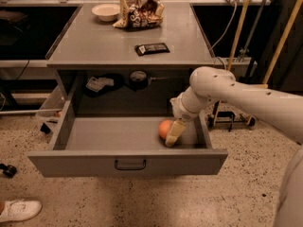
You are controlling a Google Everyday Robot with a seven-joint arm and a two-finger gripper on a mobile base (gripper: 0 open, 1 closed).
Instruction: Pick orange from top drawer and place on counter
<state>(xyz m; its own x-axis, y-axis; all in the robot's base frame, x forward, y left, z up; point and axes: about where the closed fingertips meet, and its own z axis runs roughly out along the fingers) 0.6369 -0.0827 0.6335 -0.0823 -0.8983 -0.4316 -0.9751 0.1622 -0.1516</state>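
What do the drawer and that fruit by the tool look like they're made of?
Wide grey open top drawer: looks like painted sheet metal, matte, thin flat walls. Small round orange fruit: smooth skin, real or plastic unclear. The cream-coloured tool sits inside the drawer, at the orange's right side.
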